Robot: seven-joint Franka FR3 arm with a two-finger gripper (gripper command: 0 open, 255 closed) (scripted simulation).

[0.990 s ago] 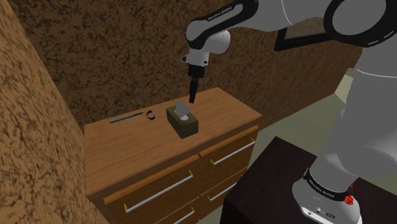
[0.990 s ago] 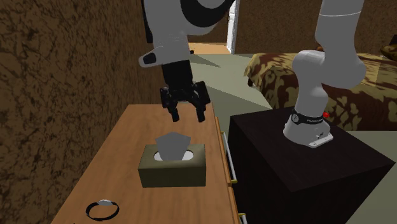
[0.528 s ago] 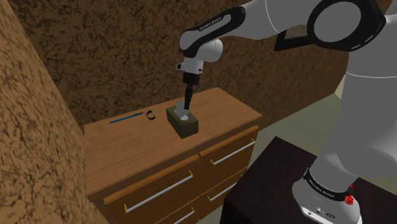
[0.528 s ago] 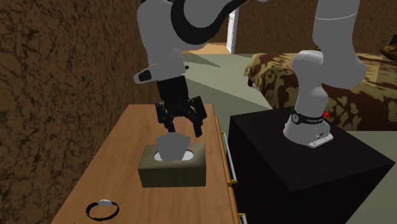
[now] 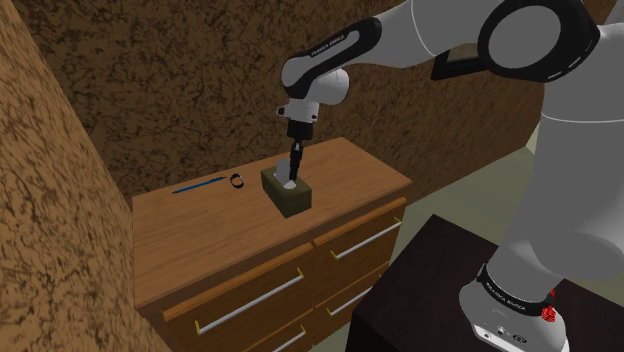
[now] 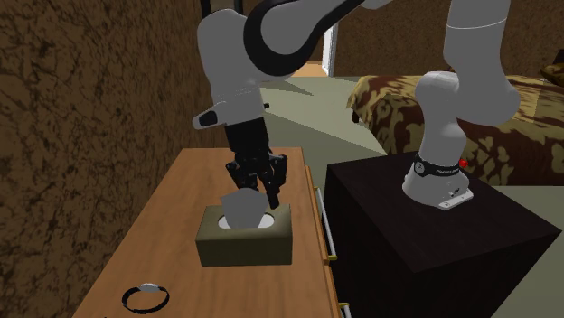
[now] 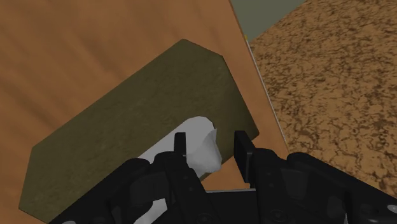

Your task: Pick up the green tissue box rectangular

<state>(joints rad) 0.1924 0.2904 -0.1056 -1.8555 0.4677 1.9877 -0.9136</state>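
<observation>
The olive-green rectangular tissue box (image 5: 292,198) (image 6: 246,242) (image 7: 127,121) lies on the wooden dresser top (image 5: 210,230), with a white tissue (image 6: 239,210) (image 7: 202,147) sticking up from its slot. My black gripper (image 5: 293,183) (image 6: 256,199) (image 7: 210,149) points down onto the box's top, its fingers on either side of the tissue. The fingers stand a little apart. One is against the tissue and a gap shows between the tissue and the other finger (image 7: 240,147).
A blue pen (image 5: 198,185) and a black ring (image 5: 237,180) (image 6: 145,296) lie on the dresser to the left of the box. Rough brown walls close in behind and beside it. My black stand (image 6: 425,226) is next to the dresser, with a bed (image 6: 398,99) behind it.
The gripper has come down from above the box to the tissue, and its fingers have drawn closer together. The box has not moved.
</observation>
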